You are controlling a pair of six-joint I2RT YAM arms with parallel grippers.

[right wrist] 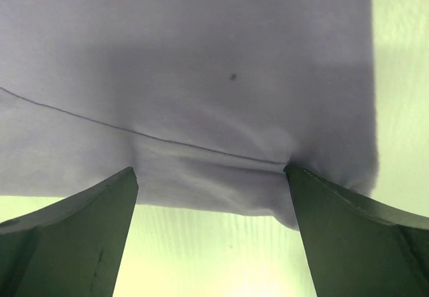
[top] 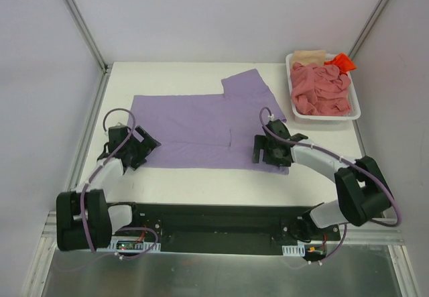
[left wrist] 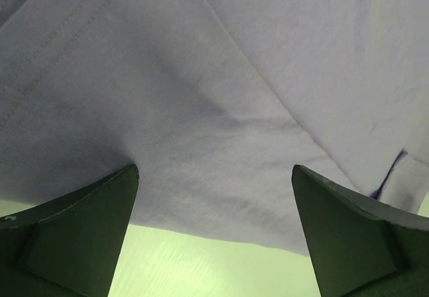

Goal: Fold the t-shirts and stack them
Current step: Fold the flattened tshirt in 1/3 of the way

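Lavender t-shirt [top: 201,126] lies spread, long axis left to right; its near hem lies at the left fingers [left wrist: 74,236] and right fingers [right wrist: 355,236], both pairs apart.

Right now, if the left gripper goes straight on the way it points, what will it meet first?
Most likely the near edge of the lavender t-shirt, lying just ahead of the left gripper, in line with its open jaws. Its height above the table is unclear.

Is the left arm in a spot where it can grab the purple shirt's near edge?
Probably yes. The left tool is open right at the near edge of the purple shirt, with nothing in between.
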